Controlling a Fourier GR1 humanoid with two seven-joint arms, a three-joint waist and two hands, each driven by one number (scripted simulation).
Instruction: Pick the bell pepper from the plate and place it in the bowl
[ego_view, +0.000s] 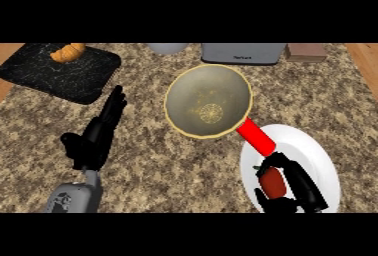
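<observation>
One pepper (273, 183), red, on the single white plate (314, 145), half hidden: right hand (297, 186) curled round it. Plate's near rim cut off. One bowl (207, 100), red handle over plate's rim. Left hand (92, 141) open, fingers straight, above bench (170, 170).

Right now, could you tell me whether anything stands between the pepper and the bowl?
Only the red handle, running from the bowl to the plate, lies on that line; a lifted pepper should probably clear it. The right hand curls round the pepper.
</observation>
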